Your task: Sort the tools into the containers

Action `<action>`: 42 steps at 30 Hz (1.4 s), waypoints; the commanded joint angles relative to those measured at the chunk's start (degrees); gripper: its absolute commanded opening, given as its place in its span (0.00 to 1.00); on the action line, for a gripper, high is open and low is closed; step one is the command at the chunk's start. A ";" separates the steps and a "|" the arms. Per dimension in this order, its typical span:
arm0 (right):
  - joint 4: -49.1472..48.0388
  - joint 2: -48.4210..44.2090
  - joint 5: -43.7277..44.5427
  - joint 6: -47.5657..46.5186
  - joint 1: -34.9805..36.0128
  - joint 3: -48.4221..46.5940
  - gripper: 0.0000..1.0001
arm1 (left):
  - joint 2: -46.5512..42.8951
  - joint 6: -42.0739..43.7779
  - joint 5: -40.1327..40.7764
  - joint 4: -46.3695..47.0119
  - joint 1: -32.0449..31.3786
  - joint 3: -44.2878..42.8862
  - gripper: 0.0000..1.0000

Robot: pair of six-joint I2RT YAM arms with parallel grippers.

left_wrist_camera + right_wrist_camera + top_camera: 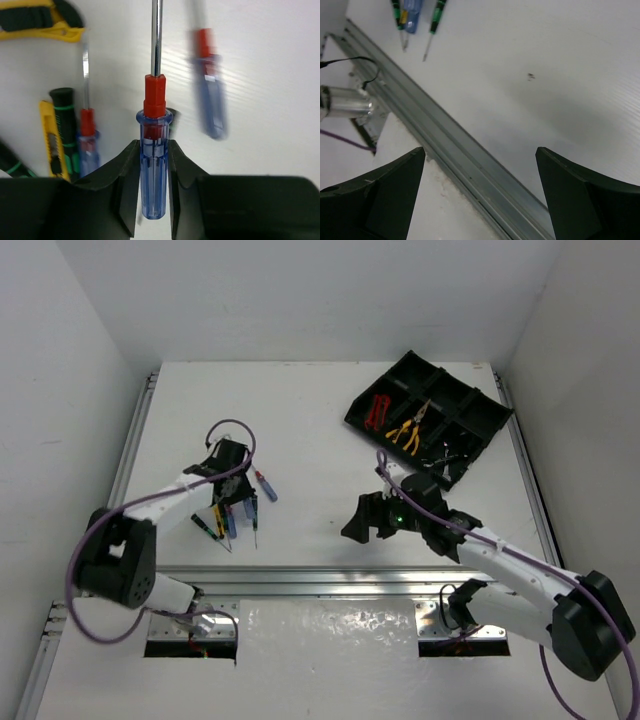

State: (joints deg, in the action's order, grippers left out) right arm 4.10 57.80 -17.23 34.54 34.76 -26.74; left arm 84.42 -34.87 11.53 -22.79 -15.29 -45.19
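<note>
My left gripper (153, 146) is shut on a blue-handled screwdriver (153, 175) with a red collar; its shaft points away from the wrist. In the top view the left gripper (228, 480) is over a cluster of screwdrivers (232, 520) on the table's left. More lie around it: a blurred blue one (211, 107), another blue one (88, 147) and a green-and-black handle (64, 107). My right gripper (362, 522) is open and empty (480, 150) over bare table, in front of the black tray (478, 418). The tray holds red-handled pliers (378, 408) and yellow-handled pliers (407, 430).
An aluminium rail (320, 580) runs along the near table edge and also shows under the right gripper (470, 165). A yellow-and-black handle (42, 27) lies past the left gripper. Screwdriver tips (415, 20) show at the top left of the right wrist view.
</note>
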 commanded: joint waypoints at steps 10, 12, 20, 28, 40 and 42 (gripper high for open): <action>-22.91 19.79 -7.91 4.21 9.71 -15.17 0.92 | -23.49 -5.28 -15.11 10.70 -8.08 2.73 0.00; -22.12 23.47 -7.29 4.48 10.06 -18.85 0.90 | -24.74 -6.61 -19.68 14.16 -10.19 4.58 0.00; -23.08 29.03 -6.23 5.18 10.24 -22.21 0.77 | -24.74 -10.39 -22.25 20.32 -17.76 5.81 0.00; -23.96 28.16 -4.04 6.41 10.32 -21.60 0.12 | -23.87 -12.15 -24.54 26.47 -18.55 7.40 0.01; 2.48 22.27 18.71 7.65 -14.23 -21.32 0.00 | -27.98 -1.62 18.18 -16.05 -18.29 -16.05 1.00; 8.63 26.10 24.15 4.33 -20.83 -27.11 0.00 | -30.53 3.81 14.76 -17.90 -18.37 -16.95 1.00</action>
State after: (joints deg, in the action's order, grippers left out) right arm 4.14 82.48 -3.84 42.19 21.34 -47.68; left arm 58.85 -38.72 19.05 -31.24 -33.52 -58.94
